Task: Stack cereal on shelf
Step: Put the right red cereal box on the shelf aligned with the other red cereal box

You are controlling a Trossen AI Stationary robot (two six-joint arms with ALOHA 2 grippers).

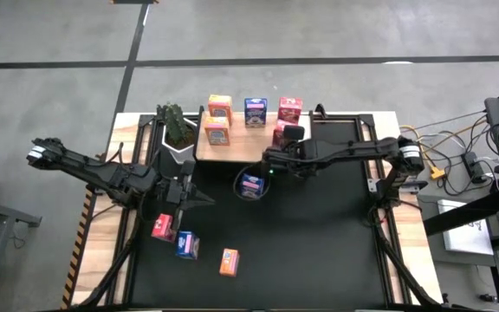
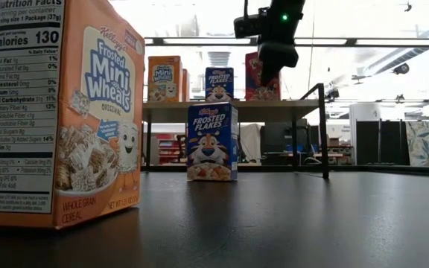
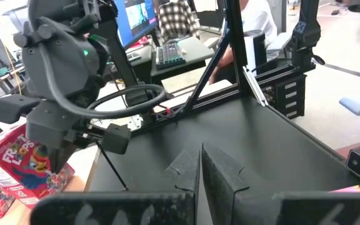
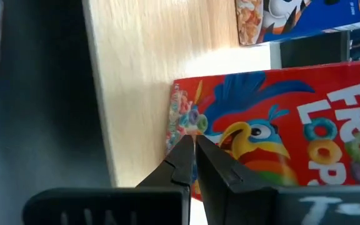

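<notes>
The right gripper [image 1: 281, 136] hangs over the right end of the wooden shelf [image 1: 236, 147], its fingers [image 4: 189, 164] pressed together just above a red Froot Loops box [image 4: 274, 134] standing there. Standing on the shelf are two orange Mini-Wheats boxes [image 1: 219, 107], a blue Frosted Flakes box [image 1: 255, 111] and another red box [image 1: 289, 108]. A second Frosted Flakes box [image 1: 251, 185] stands on the bench [image 1: 319, 243] just in front of the shelf. Near the front edge, a red box [image 1: 163, 227], a blue box [image 1: 186, 244] and an orange box [image 1: 229, 261] sit in a loose row. The left gripper [image 1: 199, 199] waits low beside the red box, fingers [image 3: 220, 172] closed, empty. A potted plant [image 1: 176, 126] stands left of the shelf.
</notes>
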